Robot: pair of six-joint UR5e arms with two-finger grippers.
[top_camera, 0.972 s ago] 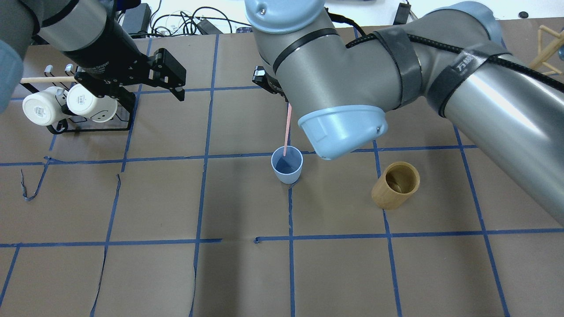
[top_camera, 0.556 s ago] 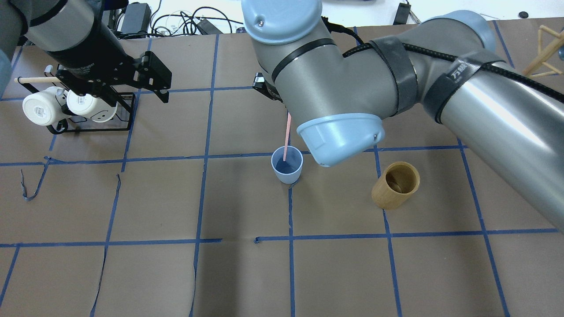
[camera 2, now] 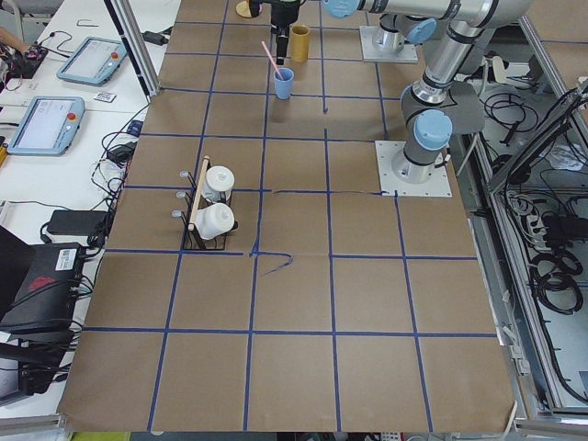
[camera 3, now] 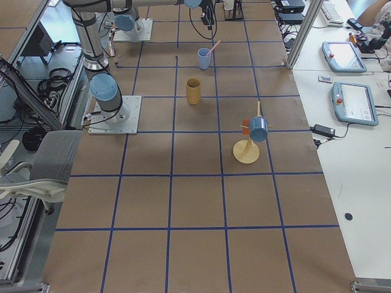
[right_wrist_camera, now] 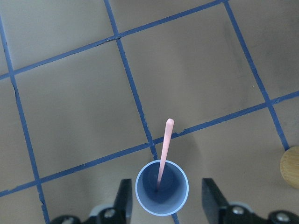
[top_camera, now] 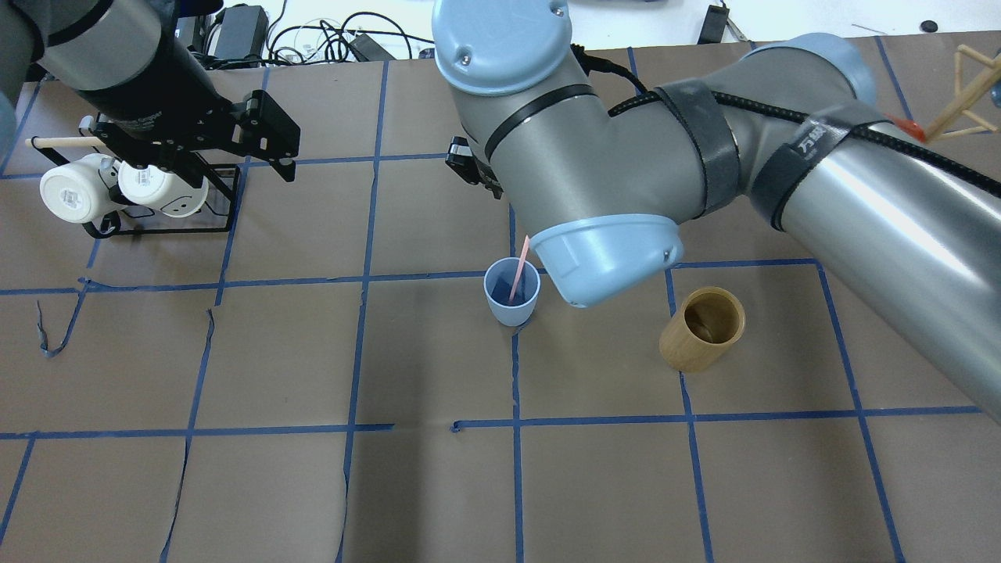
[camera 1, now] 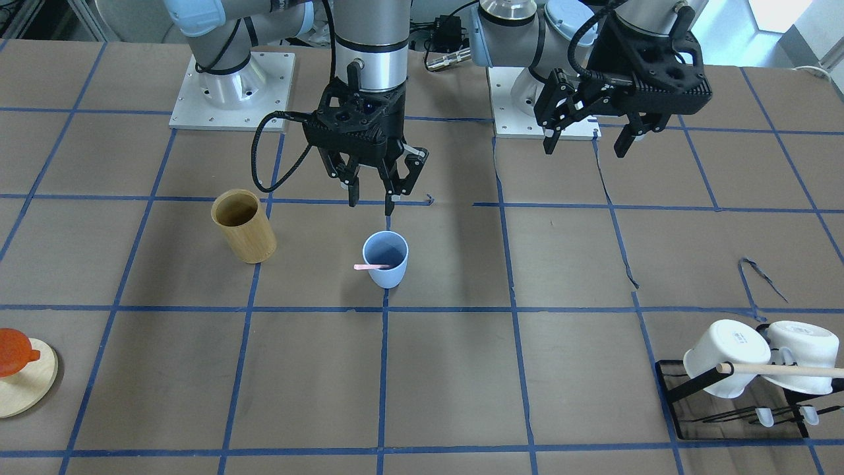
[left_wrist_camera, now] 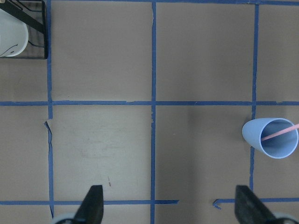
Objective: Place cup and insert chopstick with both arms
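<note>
Spread wide and empty, the left gripper hangs high above the left half of the table. In the overhead view its arm covers part of the black rack of white cups near the far left corner. The left wrist view cuts that rack off at its own corner. From the rack rightward, a broad stretch of brown paper crossed by blue tape runs open to the blue cup. This cup stands upright near the table's middle, well away from every edge. The pink chopstick leans inside it, its upper end free past the rim; whether its lower end touches the bottom cannot be told. The right gripper hovers above the cup, its fingers partly open well above the rim and touching nothing. The overhead view hides this gripper almost wholly behind the right arm. A bamboo cup stands upright to the right, apart from the blue one. At the far right corner a wooden stand is cut off by the frame.
</note>
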